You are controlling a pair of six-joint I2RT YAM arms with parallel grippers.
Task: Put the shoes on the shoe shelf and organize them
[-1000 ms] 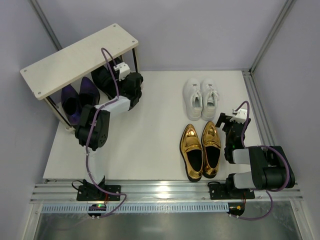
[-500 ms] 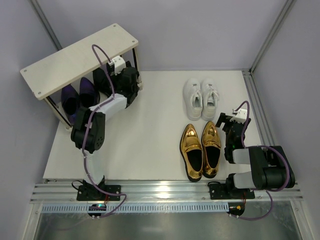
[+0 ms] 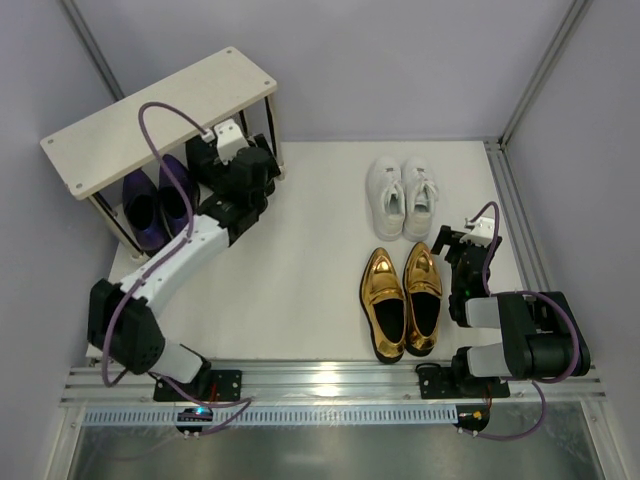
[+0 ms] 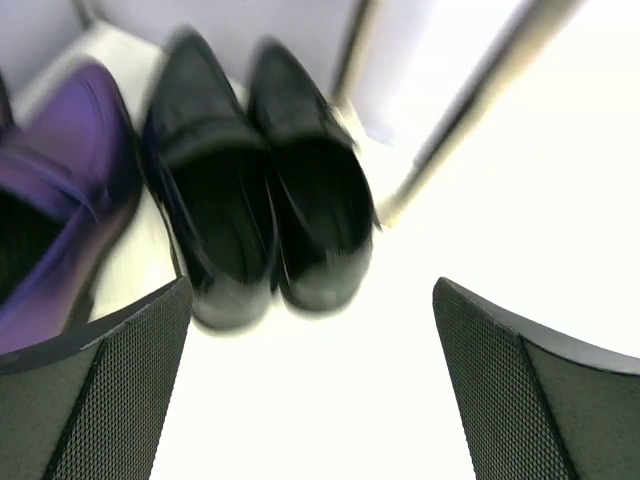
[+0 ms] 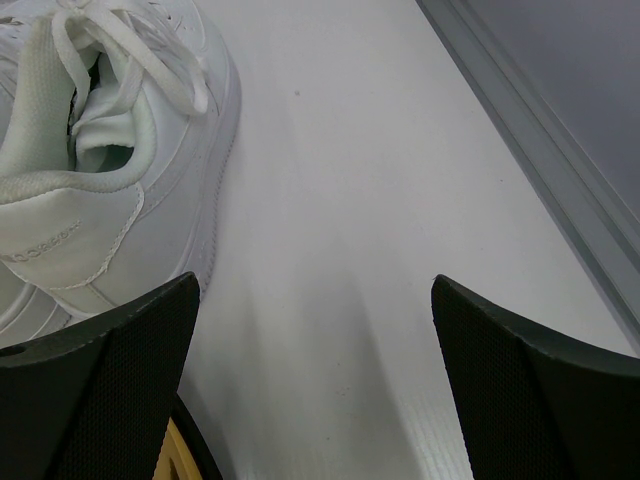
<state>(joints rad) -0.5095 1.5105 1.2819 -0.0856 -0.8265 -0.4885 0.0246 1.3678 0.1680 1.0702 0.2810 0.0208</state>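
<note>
1. Shoes: glossy black pair (image 4: 255, 200) and purple pair (image 3: 150, 205) sit under the pale flat board of the shelf (image 3: 150, 115); metallic gold loafers (image 3: 402, 300) and white laced sneakers (image 3: 403, 195) lie well right of the shelf.
2. Blur softens the black pair in the wrist view; from above the left gripper (image 4: 311, 290) mostly hides it.
3. Jaws gape empty on both: left gripper just before the shelf, right gripper (image 5: 315, 285) far right of it.

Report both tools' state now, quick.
Left tool: open, empty, just in front of the black shoes.
Right tool: open, empty, beside a sneaker.
</note>
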